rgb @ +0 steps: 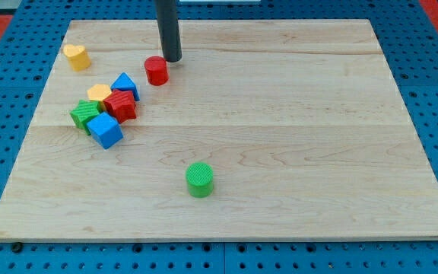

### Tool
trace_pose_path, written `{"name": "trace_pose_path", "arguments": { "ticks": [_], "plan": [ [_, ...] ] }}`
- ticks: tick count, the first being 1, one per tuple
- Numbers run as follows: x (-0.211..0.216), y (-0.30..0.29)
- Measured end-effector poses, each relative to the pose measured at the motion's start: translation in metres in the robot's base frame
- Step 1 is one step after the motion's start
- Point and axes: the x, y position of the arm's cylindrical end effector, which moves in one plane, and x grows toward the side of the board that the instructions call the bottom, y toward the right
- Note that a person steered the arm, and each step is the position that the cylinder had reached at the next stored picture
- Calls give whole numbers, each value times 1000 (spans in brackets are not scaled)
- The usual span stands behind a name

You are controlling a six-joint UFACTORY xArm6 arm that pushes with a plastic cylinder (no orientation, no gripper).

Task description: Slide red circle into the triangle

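The red circle block [156,70] stands on the wooden board [280,114] at the upper left. My tip [172,58] is just to its upper right, very close to it or touching it. The blue triangle block [125,84] lies to the lower left of the red circle, a short gap away. It sits at the upper right end of a cluster of blocks.
The cluster holds a yellow block [99,93], a red block [119,105], a green block [87,115] and a blue cube [105,130]. A yellow heart block [76,56] stands alone at the upper left. A green circle block [199,180] stands at the lower middle.
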Motion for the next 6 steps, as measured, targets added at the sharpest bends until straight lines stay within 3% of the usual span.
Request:
{"name": "trace_pose_path", "arguments": {
  "ticks": [1, 3, 4, 6],
  "plan": [
    [11, 33],
    [26, -5],
    [21, -60],
    [3, -77]
  ]
}}
